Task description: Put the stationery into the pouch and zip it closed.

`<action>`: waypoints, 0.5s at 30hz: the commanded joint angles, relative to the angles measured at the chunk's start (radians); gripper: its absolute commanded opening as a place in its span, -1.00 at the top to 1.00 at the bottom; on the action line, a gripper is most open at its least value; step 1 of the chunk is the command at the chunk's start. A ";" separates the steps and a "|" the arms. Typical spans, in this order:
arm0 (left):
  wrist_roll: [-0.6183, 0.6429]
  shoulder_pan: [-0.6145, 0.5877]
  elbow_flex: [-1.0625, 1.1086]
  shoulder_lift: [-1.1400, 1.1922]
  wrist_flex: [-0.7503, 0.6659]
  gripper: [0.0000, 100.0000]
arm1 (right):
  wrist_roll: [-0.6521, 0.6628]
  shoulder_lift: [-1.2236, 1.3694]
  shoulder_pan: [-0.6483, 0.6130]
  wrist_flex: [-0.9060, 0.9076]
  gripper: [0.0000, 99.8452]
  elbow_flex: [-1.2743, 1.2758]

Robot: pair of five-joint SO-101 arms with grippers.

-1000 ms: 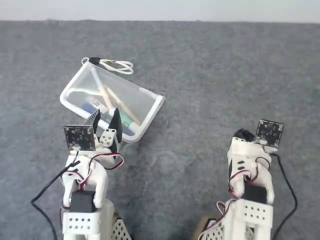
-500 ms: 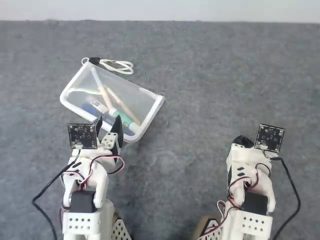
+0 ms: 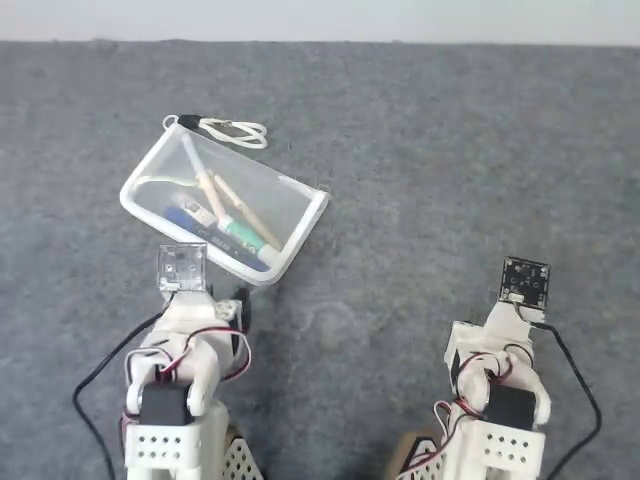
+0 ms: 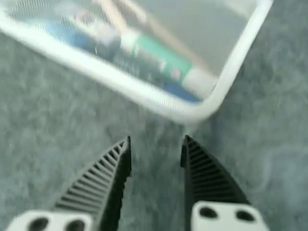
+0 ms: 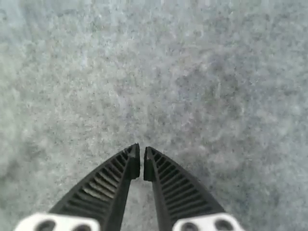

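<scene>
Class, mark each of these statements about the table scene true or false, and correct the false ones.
1. The stationery lies inside the clear pouch. True.
2. The left gripper is clamped on the pouch's edge. False: it is open and empty, just short of the pouch's rim.
3. The right gripper holds a pen. False: it is shut on nothing, above the bare grey mat.
4. A white cord lies on the mat at the pouch's corner farthest from the arms. True.
</scene>
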 commanded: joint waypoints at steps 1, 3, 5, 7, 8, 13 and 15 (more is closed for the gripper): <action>0.002 -0.006 -0.012 -0.015 0.043 0.68 | -0.002 0.008 -0.007 0.007 0.99 0.017; 0.002 -0.023 -0.012 -0.015 0.048 0.68 | -0.002 0.008 -0.007 0.007 0.99 0.017; 0.002 -0.035 -0.012 -0.015 0.049 0.68 | -0.002 0.008 -0.007 0.007 0.99 0.017; 0.002 -0.035 -0.012 -0.015 0.049 0.68 | -0.002 0.008 -0.007 0.007 0.99 0.017; 0.002 -0.035 -0.012 -0.015 0.049 0.68 | -0.002 0.008 -0.007 0.007 0.99 0.017; 0.002 -0.035 -0.012 -0.015 0.049 0.68 | -0.002 0.008 -0.007 0.007 0.99 0.017; 0.002 -0.035 -0.012 -0.015 0.049 0.68 | -0.002 0.008 -0.007 0.007 0.99 0.017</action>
